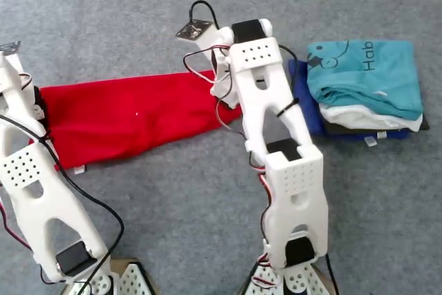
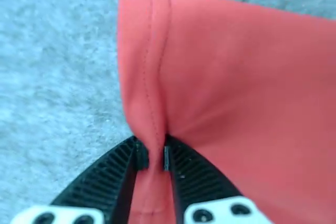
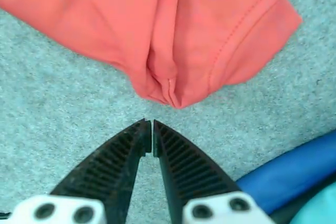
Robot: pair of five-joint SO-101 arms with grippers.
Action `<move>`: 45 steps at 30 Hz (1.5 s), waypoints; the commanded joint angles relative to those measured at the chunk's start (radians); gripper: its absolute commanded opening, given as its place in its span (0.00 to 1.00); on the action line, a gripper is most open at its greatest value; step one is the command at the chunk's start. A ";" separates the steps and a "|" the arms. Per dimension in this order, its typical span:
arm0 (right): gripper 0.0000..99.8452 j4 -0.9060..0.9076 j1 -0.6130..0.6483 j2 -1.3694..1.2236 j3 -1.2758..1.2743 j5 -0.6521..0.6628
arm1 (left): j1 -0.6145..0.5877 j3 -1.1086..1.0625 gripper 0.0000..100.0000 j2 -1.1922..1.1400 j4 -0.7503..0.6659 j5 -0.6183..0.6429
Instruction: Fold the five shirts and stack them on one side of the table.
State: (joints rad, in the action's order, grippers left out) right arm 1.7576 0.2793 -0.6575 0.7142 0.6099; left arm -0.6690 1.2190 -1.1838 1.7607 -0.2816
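Note:
A red shirt point(image 1: 131, 115), folded into a long strip, lies across the grey table from the left edge to the centre. My left gripper point(image 2: 152, 157) is shut on a pinched fold of the red shirt point(image 2: 236, 87) at its left end, near a stitched hem. My right gripper point(image 3: 152, 128) is shut with nothing in it, its tips above the table just short of the other end of the red shirt point(image 3: 173, 35). At the right sits a stack of folded shirts, with a teal shirt point(image 1: 366, 74) on top.
Under the teal shirt lie a white shirt point(image 1: 359, 119), a dark one and a blue shirt point(image 1: 311, 112); the blue shirt point(image 3: 294, 177) lies close beside my right gripper. The right arm point(image 1: 276, 129) stands over the table's middle. Bare grey cloth point(image 1: 173, 198) covers the front.

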 commanded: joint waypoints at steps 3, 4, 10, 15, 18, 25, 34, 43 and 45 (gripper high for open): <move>0.01 0.003 -0.037 0.070 0.013 -0.009 | -0.136 0.110 0.03 0.038 -0.002 -0.130; 0.01 0.003 -0.049 0.070 0.013 -0.009 | -0.154 0.131 0.03 0.049 -0.002 -0.163; 0.01 -0.014 -0.126 0.064 0.012 -0.006 | -0.183 0.183 0.03 0.126 -0.002 -0.207; 0.01 -0.091 -0.149 0.076 0.027 -0.006 | -0.091 0.105 0.03 0.199 0.000 -0.203; 0.01 -0.175 -0.123 0.076 0.053 -0.003 | -0.022 -0.008 0.03 0.233 0.000 -0.144; 0.01 -0.480 -0.124 -0.001 0.047 -0.135 | 0.182 -0.245 0.03 0.367 0.000 -0.021; 0.01 -0.654 -0.172 -0.236 0.056 -0.247 | 0.472 -0.317 0.03 0.500 -0.002 0.199; 0.01 -0.697 -0.244 -0.248 0.093 -0.288 | 0.694 -0.315 0.03 0.502 -0.043 0.385; 0.01 -0.707 -0.255 -0.249 0.093 -0.288 | 0.713 -0.315 0.03 0.502 -0.091 0.437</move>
State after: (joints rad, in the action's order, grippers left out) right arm 1.0748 0.0476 -0.9214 0.7511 0.3322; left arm 0.0123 0.8999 -0.7495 1.7223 0.0882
